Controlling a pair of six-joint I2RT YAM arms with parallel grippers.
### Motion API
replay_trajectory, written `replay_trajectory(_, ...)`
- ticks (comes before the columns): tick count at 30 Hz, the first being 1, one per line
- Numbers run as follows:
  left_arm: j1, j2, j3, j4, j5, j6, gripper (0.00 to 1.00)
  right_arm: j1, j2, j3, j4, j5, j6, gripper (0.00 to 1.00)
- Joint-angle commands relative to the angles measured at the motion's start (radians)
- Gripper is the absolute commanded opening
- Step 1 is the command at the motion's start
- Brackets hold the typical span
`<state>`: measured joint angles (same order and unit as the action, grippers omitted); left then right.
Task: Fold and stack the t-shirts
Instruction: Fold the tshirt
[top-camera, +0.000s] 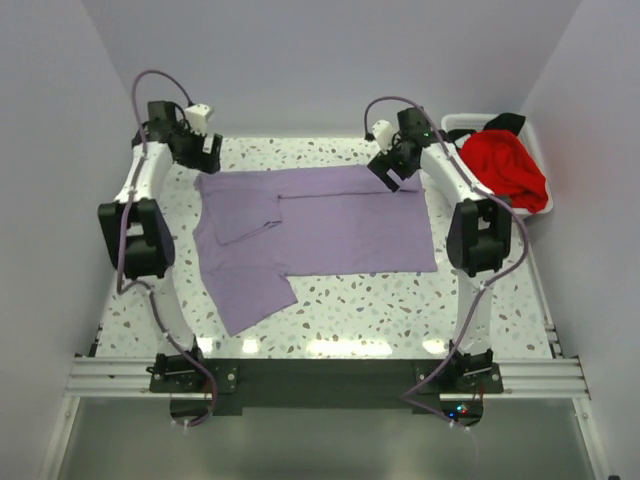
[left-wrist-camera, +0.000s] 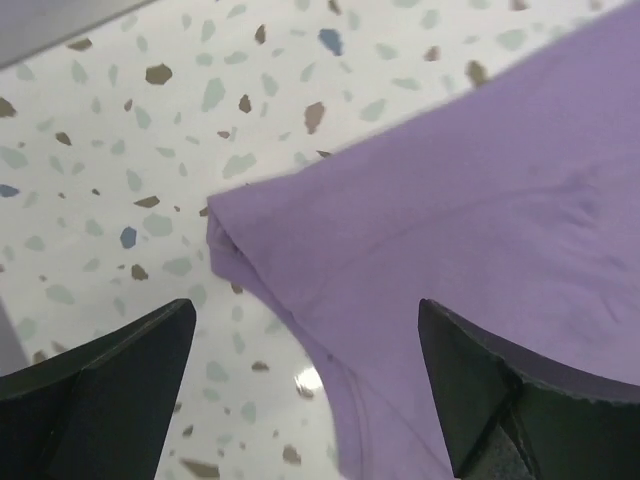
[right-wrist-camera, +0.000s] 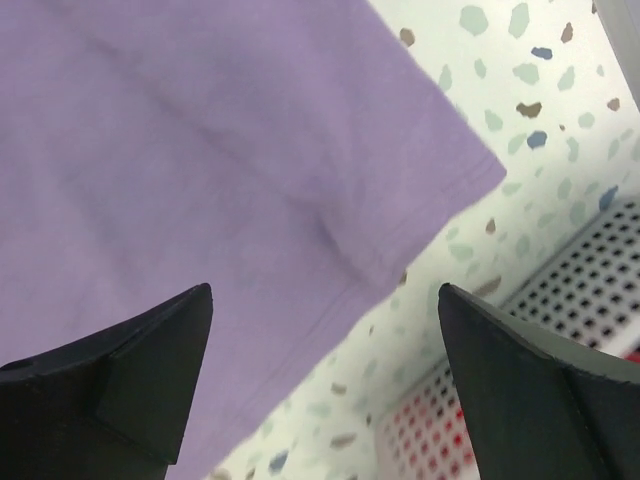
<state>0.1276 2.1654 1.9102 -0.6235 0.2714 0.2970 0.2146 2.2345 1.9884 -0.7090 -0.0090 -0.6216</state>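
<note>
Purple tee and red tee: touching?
Apart. Right wrist view shows bare table between the purple tee and the basket wall; the red tee sits behind that wall.

Both arms reach far out, and both pincers are wide open.
The left arm (top-camera: 135, 235) rises from its base at the near edge, bends at a black elbow and leans to the far left side. The left pincer (top-camera: 207, 155) tips down and toward the middle. Its two dark fingers (left-wrist-camera: 110, 390) stand far apart. The right arm (top-camera: 470, 235) does the same on the far right side. The right pincer (top-camera: 392, 170) tips down too, with its fingers (right-wrist-camera: 540, 390) spread wide, gripping nothing.
</note>
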Motion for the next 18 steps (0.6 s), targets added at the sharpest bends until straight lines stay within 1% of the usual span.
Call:
replay_trajectory(1,0.009,-0.284,-0.141,-0.069,0.201,0.189,1.0,0.003,-0.258,-0.086,-0.15,-0.131,-0.056,0.99)
replay_trajectory(2,0.01,-0.327,-0.187,-0.09,0.216,0.224,1.0,0.003,-0.283,-0.112,-0.182,-0.158,-0.079,0.99)
replay_trajectory(3,0.01,-0.41,-0.236,-0.134,0.247,0.261,1.0,0.005,-0.311,-0.166,-0.248,-0.169,-0.101,0.99)
replay_trajectory(4,0.009,-0.45,-0.329,-0.16,0.259,0.302,1.0,0.003,-0.335,-0.198,-0.274,-0.178,-0.118,0.99)
replay_trajectory(5,0.009,-0.528,-0.382,-0.179,0.27,0.376,1.0,0.003,-0.387,-0.232,-0.3,-0.19,-0.151,0.99)
replay_trajectory(6,0.009,-0.565,-0.436,-0.214,0.284,0.413,1.0,0.003,-0.41,-0.303,-0.344,-0.203,-0.171,0.98)
replay_trajectory(7,0.009,-0.599,-0.533,-0.24,0.291,0.504,0.97,0.002,-0.432,-0.344,-0.357,-0.2,-0.199,0.95)
replay_trajectory(8,0.01,-0.655,-0.578,-0.267,0.301,0.549,0.94,0.005,-0.476,-0.382,-0.371,-0.197,-0.211,0.92)
replay_trajectory(9,0.01,-0.68,-0.62,-0.292,0.307,0.585,0.92,0.005,-0.496,-0.467,-0.38,-0.191,-0.225,0.87)
replay_trajectory(10,0.009,-0.702,-0.698,-0.329,0.299,0.647,0.85,0.005,-0.522,-0.515,-0.371,-0.163,-0.243,0.85)
replay_trajectory(11,0.009,-0.74,-0.738,-0.341,0.295,0.668,0.79,0.005,-0.545,-0.564,-0.35,-0.14,-0.251,0.83)
replay_trajectory(12,0.009,-0.757,-0.773,-0.354,0.286,0.683,0.75,0.005,-0.59,-0.656,-0.301,-0.116,-0.254,0.77)
replay_trajectory(13,0.009,-0.771,-0.834,-0.354,0.279,0.692,0.68,0.005,-0.607,-0.696,-0.282,-0.088,-0.259,0.75)
replay_trajectory(14,0.009,-0.786,-0.862,-0.352,0.272,0.708,0.66,0.006,-0.619,-0.73,-0.262,-0.076,-0.27,0.72)
replay_trajectory(15,0.009,-0.808,-0.888,-0.348,0.258,0.712,0.62,0.008,-0.633,-0.782,-0.245,-0.068,-0.27,0.67)
replay_trajectory(16,0.009,-0.819,-0.928,-0.335,0.252,0.715,0.59,0.009,-0.638,-0.802,-0.213,-0.054,-0.27,0.64)
replay_trajectory(18,0.009,-0.843,-0.98,-0.311,0.223,0.725,0.58,0.015,-0.648,-0.856,-0.154,-0.04,-0.273,0.59)
